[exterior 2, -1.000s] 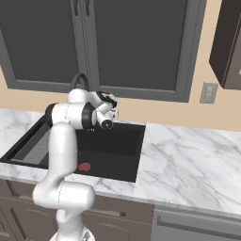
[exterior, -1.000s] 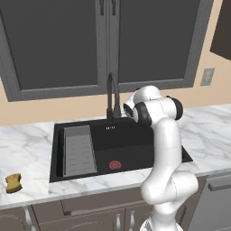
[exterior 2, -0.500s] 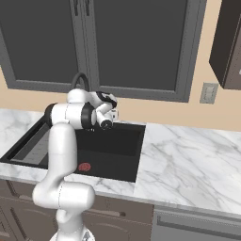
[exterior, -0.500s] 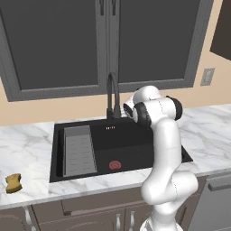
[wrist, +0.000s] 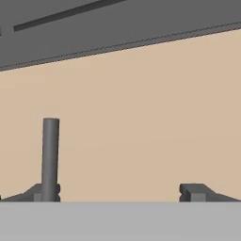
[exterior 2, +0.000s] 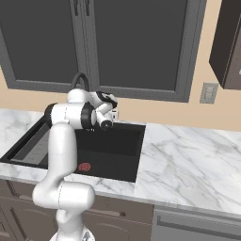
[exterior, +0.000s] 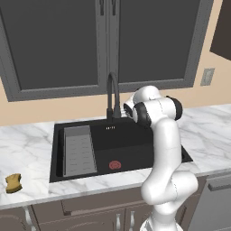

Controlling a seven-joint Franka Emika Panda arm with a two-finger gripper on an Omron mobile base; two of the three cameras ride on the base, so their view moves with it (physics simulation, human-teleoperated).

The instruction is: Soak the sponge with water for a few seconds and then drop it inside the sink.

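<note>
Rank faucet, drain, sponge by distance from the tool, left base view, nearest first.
Tool sits open, above the back edge of the sink.
1. Faucet: right beside the tool, at the sink's back edge.
2. Drain: below the tool, on the basin floor toward the front.
3. Sponge: far left on the counter, outside the sink.

From my right base camera: the black sink, with its red-ringed drain, is set in the marble tabletop. My arm's hand sits above the basin's far edge, beside the arched faucet. Dark cabinet doors fill the far wall.
</note>
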